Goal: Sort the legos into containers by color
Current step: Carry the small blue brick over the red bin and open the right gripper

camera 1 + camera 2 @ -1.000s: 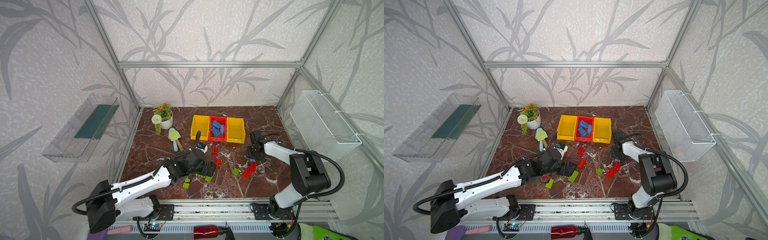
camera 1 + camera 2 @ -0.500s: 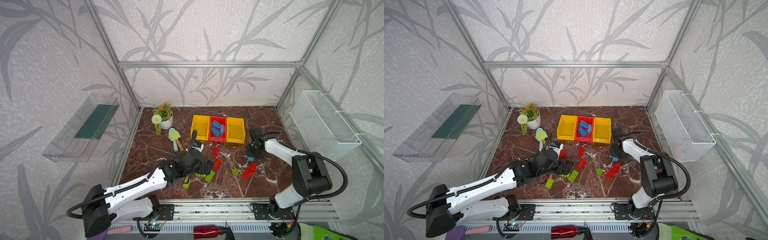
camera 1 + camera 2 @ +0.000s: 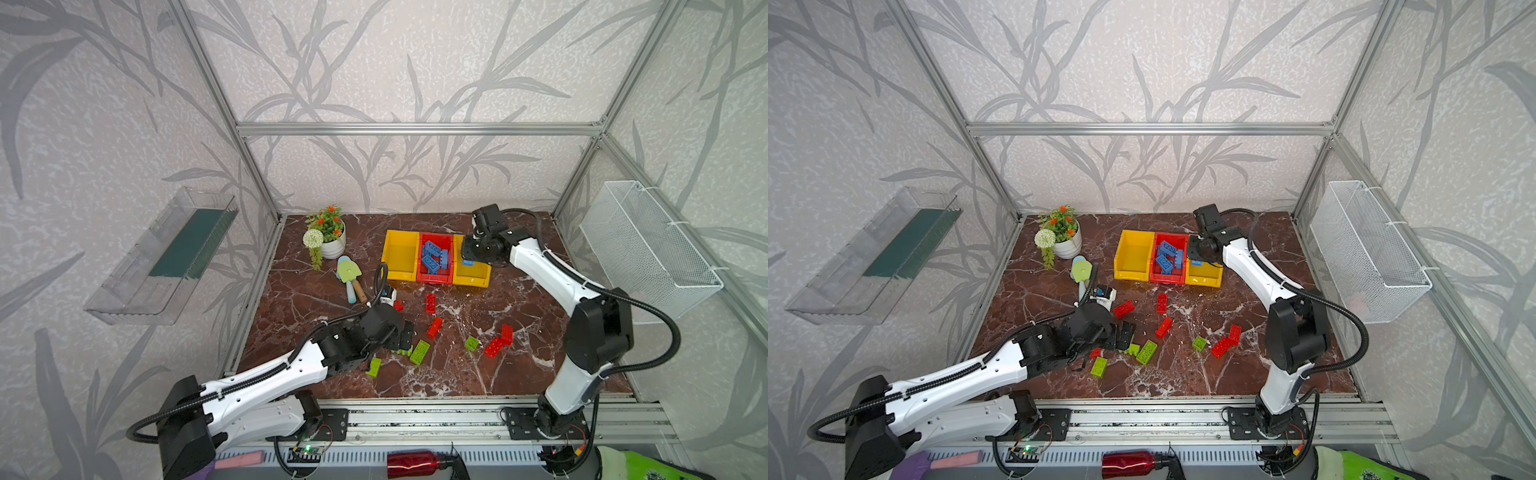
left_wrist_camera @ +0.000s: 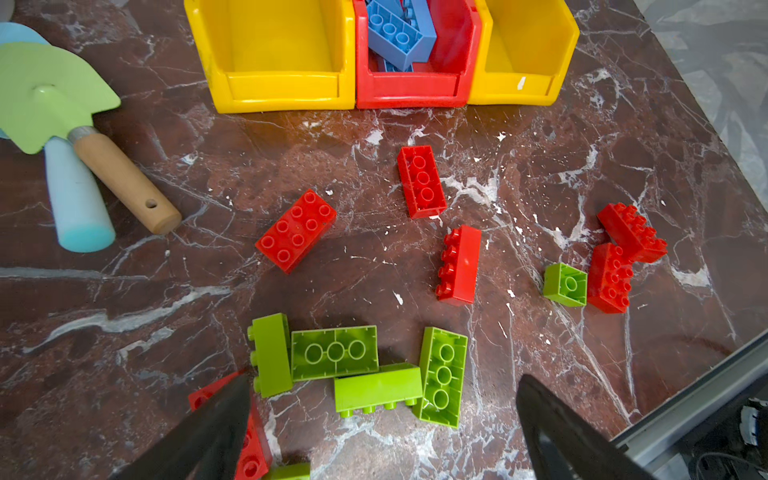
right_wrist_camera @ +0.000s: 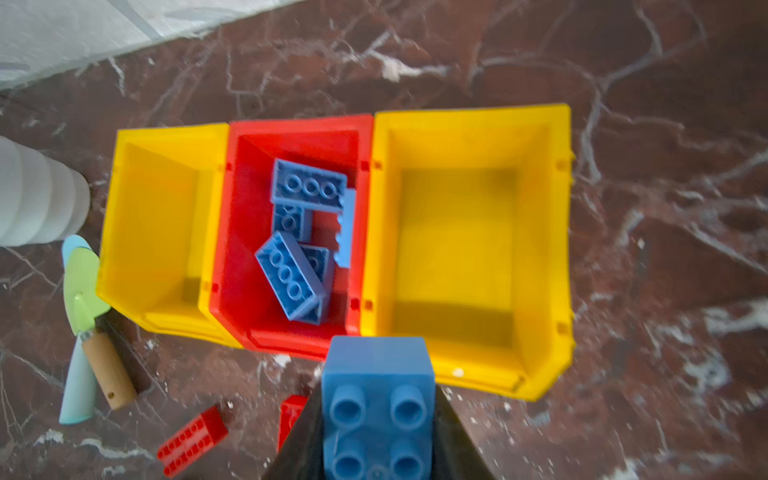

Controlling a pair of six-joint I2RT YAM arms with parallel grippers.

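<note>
**Right gripper** (image 3: pixel 473 253): closed on one small blue brick (image 5: pixel 377 395), studs facing the wrist camera. It hangs above the row of bins, near the seam between the red bin (image 5: pixel 291 122) and the right yellow bin (image 5: pixel 457 249). Which of the two lies directly below cannot be told. The firm side pinch likely keeps the brick level for a clean drop.

**Red bin**: middle of three joined bins, holding a loose heap of blue bricks (image 5: pixel 309 187). The held brick probably belongs here, since blue is already gathered in it.

**Yellow bins**: the right one and the left one (image 5: pixel 158 228) show bare floors, presumably kept for red and green.

**Left gripper** (image 4: pixel 384 386): jaws wide apart, holding nothing, well above the table (image 4: pixel 124 311) just beside a cluster of green bricks (image 4: pixel 334 353). The spread suits a long brick taken across its width.

**Green bricks**: four touching, some upside down and some on their sides; one small green brick (image 4: pixel 566 284) sits apart, against a pair of red ones (image 4: pixel 623 249).

**Red bricks**: scattered between the cluster and the bins — one flat (image 4: pixel 296 230), one near the red bin's front (image 4: pixel 422 180), one on its side (image 4: pixel 459 266). None is sorted yet.

**Not for sorting**: toy trowel (image 4: pixel 50 95) and potted plant (image 3: pixel 328 232), both left of the bins.
</note>
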